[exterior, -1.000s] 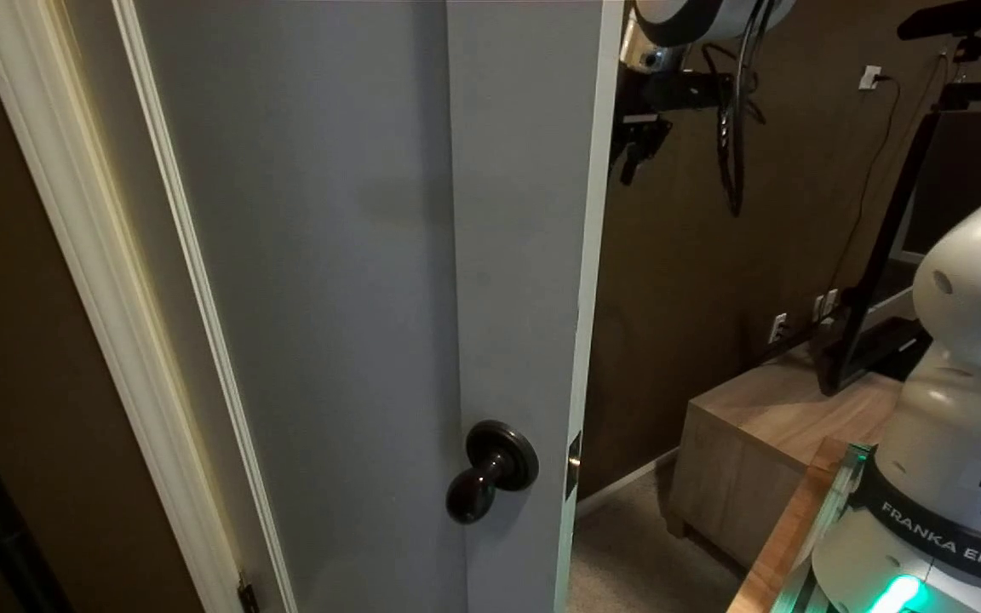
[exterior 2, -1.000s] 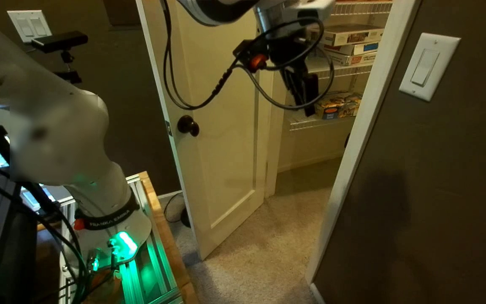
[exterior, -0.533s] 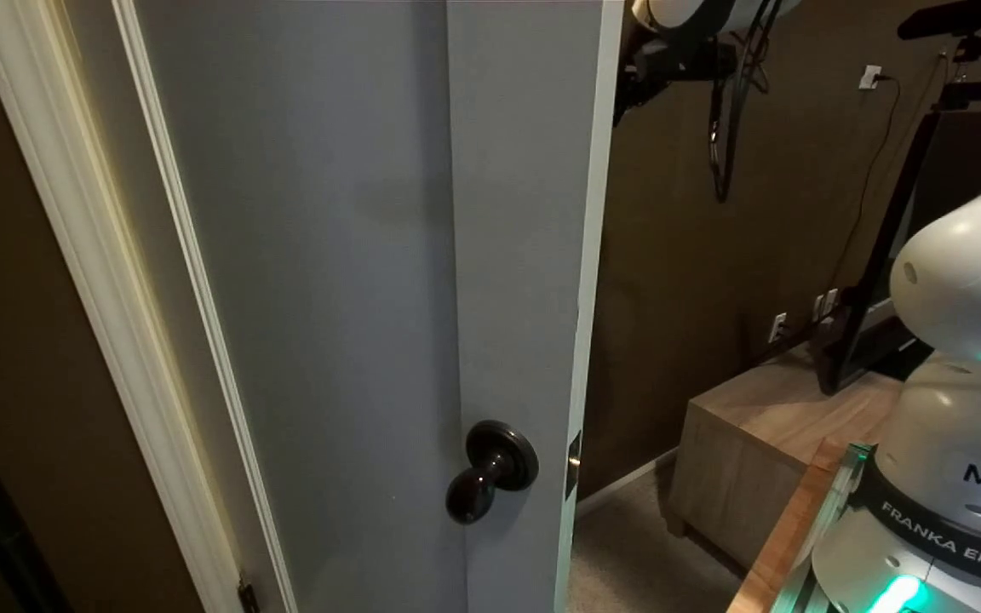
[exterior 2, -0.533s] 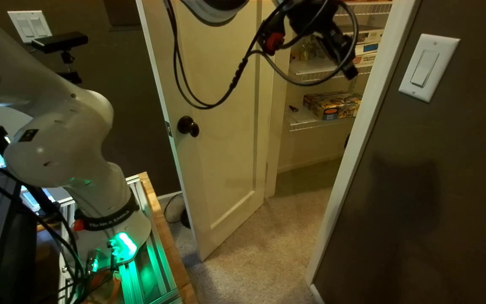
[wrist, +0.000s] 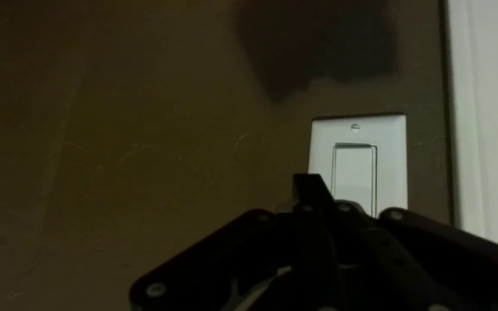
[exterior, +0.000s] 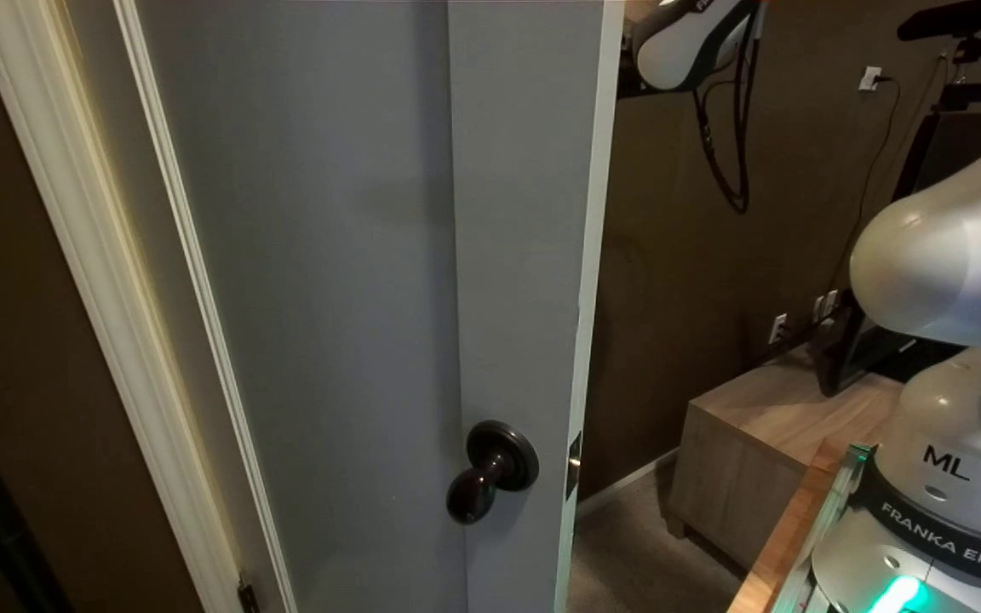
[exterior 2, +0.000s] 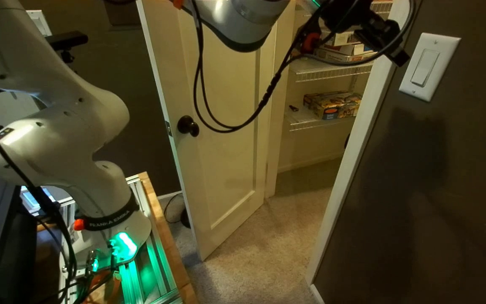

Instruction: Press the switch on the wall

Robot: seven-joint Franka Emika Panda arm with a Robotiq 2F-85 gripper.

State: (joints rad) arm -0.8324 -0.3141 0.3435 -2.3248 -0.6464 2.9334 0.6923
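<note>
The white rocker switch (exterior 2: 425, 67) sits in a white plate on the dark-brown wall (exterior 2: 395, 219), right of the door frame. In the wrist view the switch (wrist: 354, 168) is right of centre on the wall (wrist: 145, 129); its lower part is hidden by the gripper. My black gripper (exterior 2: 399, 59) appears just left of the plate in an exterior view, with a gap in the picture. In the wrist view my gripper (wrist: 311, 185) has its fingers together, holding nothing visible, its tip overlapping the plate's left edge. Contact with the wall does not show.
The white door frame (exterior 2: 352, 169) stands beside the switch, and shows in the wrist view (wrist: 486, 129). An open door (exterior 2: 226, 169) with a dark knob (exterior 2: 188, 126) is under the arm. Closet shelves (exterior 2: 319, 122) hold boxes. A cable (exterior 2: 243, 126) hangs in a loop from the arm.
The arm has stretched out and my gripper has moved right and up, towards the wall switch, in an exterior view. In another exterior view the gripper has gone out of sight behind the door.
</note>
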